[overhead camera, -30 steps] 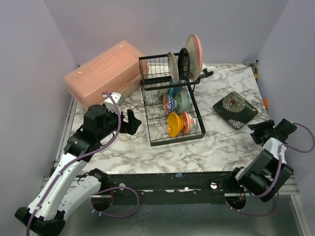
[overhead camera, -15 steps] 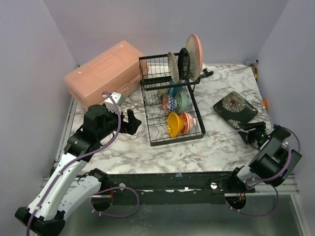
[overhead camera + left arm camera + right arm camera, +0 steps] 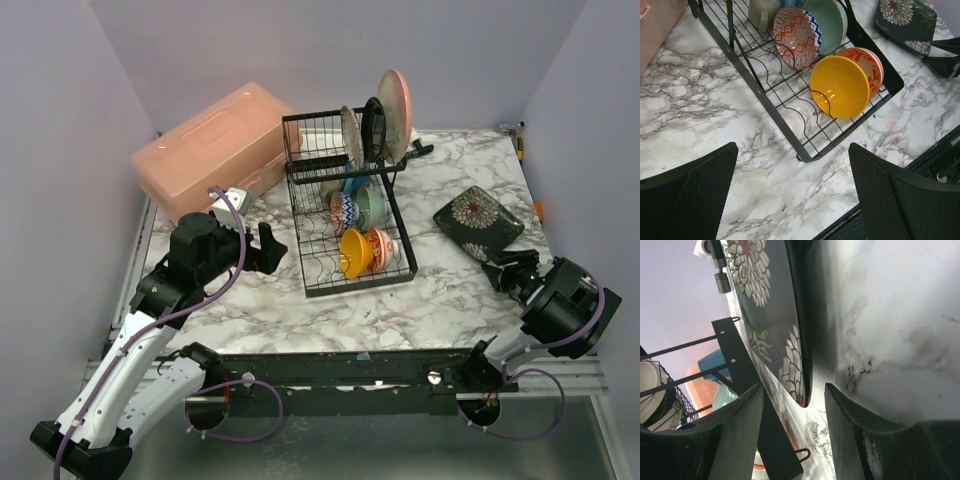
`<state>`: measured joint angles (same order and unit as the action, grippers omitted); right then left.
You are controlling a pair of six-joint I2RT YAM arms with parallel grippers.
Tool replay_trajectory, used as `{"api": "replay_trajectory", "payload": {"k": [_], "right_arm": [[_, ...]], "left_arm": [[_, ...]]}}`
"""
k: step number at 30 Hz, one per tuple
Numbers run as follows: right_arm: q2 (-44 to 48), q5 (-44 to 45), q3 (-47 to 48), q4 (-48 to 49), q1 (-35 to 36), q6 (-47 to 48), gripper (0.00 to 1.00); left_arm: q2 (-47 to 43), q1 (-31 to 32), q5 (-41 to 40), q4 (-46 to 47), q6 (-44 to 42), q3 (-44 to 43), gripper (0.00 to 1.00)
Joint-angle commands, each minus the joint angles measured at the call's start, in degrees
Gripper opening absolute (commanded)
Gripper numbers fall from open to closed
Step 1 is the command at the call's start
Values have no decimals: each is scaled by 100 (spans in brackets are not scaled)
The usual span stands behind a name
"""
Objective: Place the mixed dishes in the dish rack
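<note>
The black wire dish rack point(image 3: 345, 215) stands mid-table and holds a yellow bowl point(image 3: 353, 252), a red-patterned bowl point(image 3: 381, 247), a blue-patterned bowl point(image 3: 343, 212), a mint green bowl point(image 3: 372, 207) and upright plates, the largest pink-cream point(image 3: 396, 110). A dark square floral plate point(image 3: 478, 222) lies flat on the table to the right. My right gripper point(image 3: 503, 270) is open and low at that plate's near corner; in the right wrist view the plate's corner point(image 3: 801, 390) sits just ahead of the gap between the fingers point(image 3: 795, 432). My left gripper point(image 3: 268, 247) is open and empty left of the rack point(image 3: 770, 102).
A salmon-pink plastic box point(image 3: 210, 150) lies at the back left, close to the rack. The table's right edge and wall run just past the dark plate. An olive mug point(image 3: 762, 10) sits in the rack behind the bowls.
My right gripper has swung in from the far right edge toward the dark plate's near corner and dropped lower. The left arm has not moved.
</note>
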<state>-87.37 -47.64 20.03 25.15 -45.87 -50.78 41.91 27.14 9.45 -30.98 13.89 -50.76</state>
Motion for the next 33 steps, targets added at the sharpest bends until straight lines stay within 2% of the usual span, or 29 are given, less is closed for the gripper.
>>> {"api": "replay_trajectory", "payload": {"k": [1, 16, 21, 27, 33], "right_arm": [[-371, -183, -19, 629, 11, -220, 55], [-1596, 94, 401, 1168, 522, -551, 46], [-1801, 180, 474, 1492, 680, -738, 31], [-1656, 359, 595, 1229, 763, -620, 1], [-689, 624, 724, 329, 815, -279, 0]], "left_arm": [[35, 24, 83, 49, -9, 5, 91], [129, 27, 48, 40, -27, -13, 91], [151, 24, 74, 40, -27, -4, 91], [178, 24, 53, 40, -27, -8, 91], [216, 16, 124, 49, -27, -21, 91]]}}
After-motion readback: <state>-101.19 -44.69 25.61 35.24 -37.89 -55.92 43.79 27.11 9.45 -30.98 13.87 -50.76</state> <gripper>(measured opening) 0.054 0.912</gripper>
